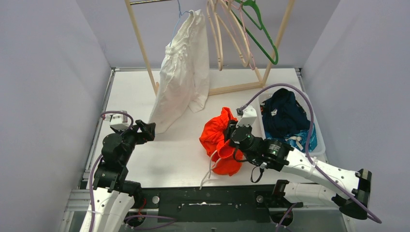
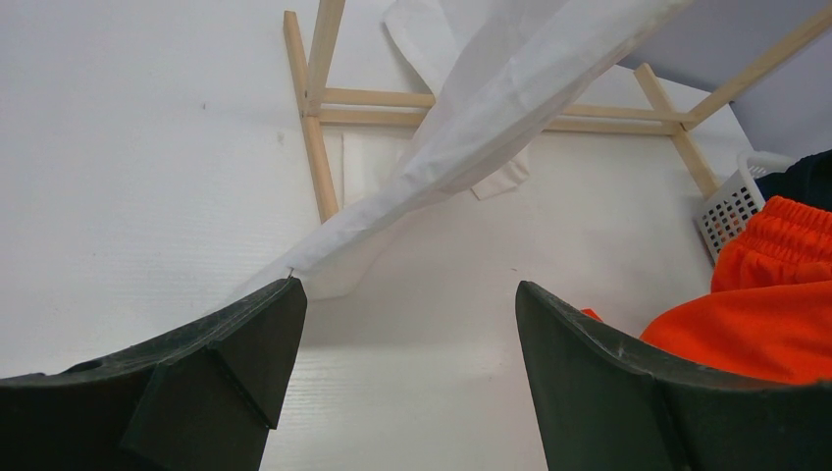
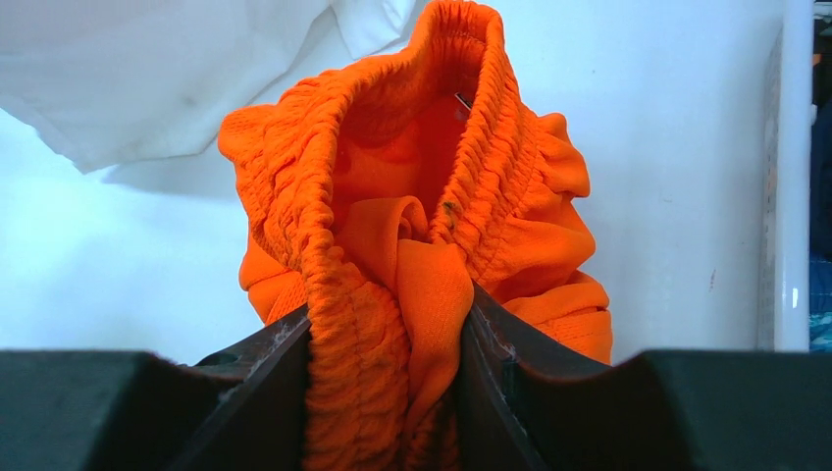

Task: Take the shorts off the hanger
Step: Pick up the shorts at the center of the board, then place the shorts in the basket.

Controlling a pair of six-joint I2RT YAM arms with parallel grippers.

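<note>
Right claw [image 3: 388, 304] clenches the orange shorts [image 3: 412, 196], whose tiny inner tag [image 3: 461, 99] seems unreadable; left claw [image 2: 409, 287] released.

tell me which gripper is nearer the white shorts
Left. The left gripper is open beside the white shorts; the right gripper is farther, clamped on the orange shorts.

Table [image 1: 174, 157] lies open left of the orange shorts [image 1: 220, 137]; white shorts [image 1: 181, 77] and rack [image 1: 142, 46] block the back.

White shorts [image 1: 181, 72] hang limp from a hanger [image 1: 179, 13]; orange shorts [image 1: 220, 140] hang bunched, waistband up, from the right gripper; navy shorts [image 1: 283, 113] lie in the basket [image 2: 731, 208].
</note>
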